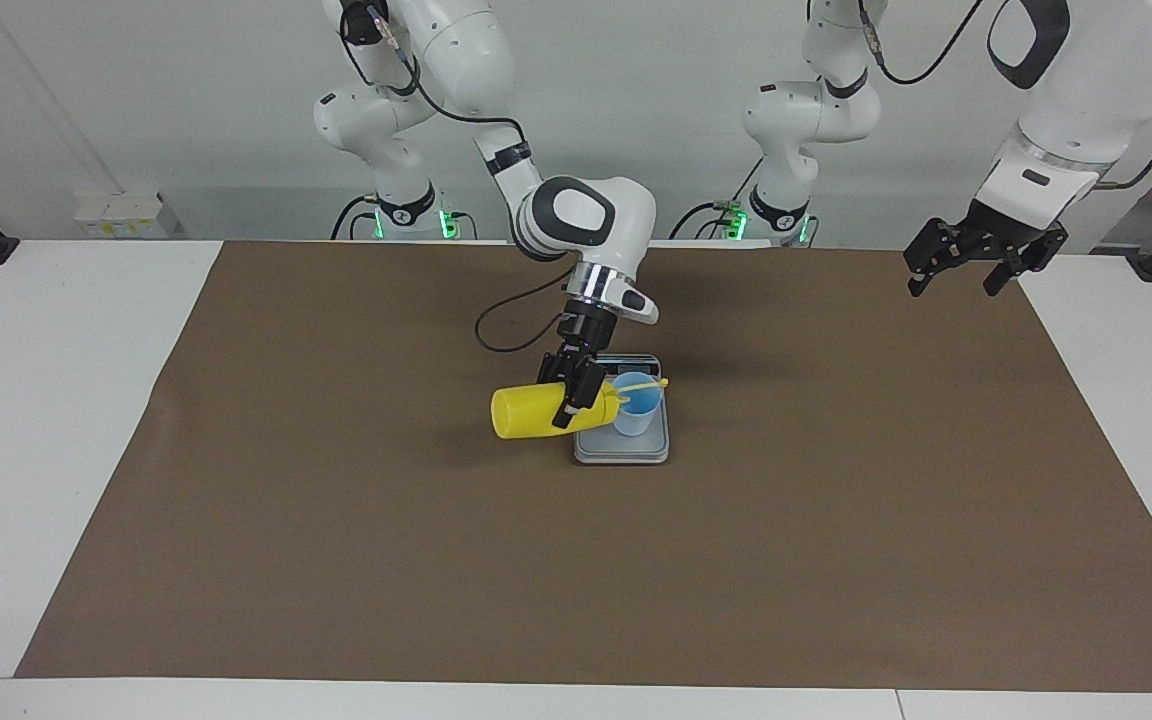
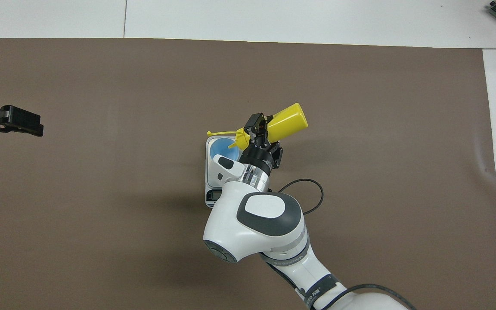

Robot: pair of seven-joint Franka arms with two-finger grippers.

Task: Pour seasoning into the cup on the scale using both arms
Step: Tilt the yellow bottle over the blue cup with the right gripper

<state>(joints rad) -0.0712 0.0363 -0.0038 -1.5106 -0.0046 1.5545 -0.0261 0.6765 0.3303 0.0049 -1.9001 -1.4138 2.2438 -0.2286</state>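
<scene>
Right claw: my right claw (image 1: 574,392) is clamped around the yellow plastic squeeze bottle (image 1: 534,411), held up on its side, nozzle tipped over the cup.
Left claw: my left claw (image 1: 968,262) hangs spread wide, holding nothing, over the left arm's end of the bench; that arm waits.
Bottle: cylindrical, pointed nozzle; its thin yellow cap strap (image 2: 221,132) sticks out across the cup's mouth.
Cup: small light-blue tapered plastic cup (image 1: 637,405), upright on the scale.
Scale: flat silver-grey kitchen scale (image 1: 622,447) with a grey plate, mid-bench on the brown paper mat (image 1: 836,500); display strip at the edge nearer me.
Handling: I judge the bottle light with soft walls; gripping mid-body suits, since squeezing pushes seasoning out. The cup looks light and easy to knock.
Writing: none readable; the scale's display shows nothing I can read.
</scene>
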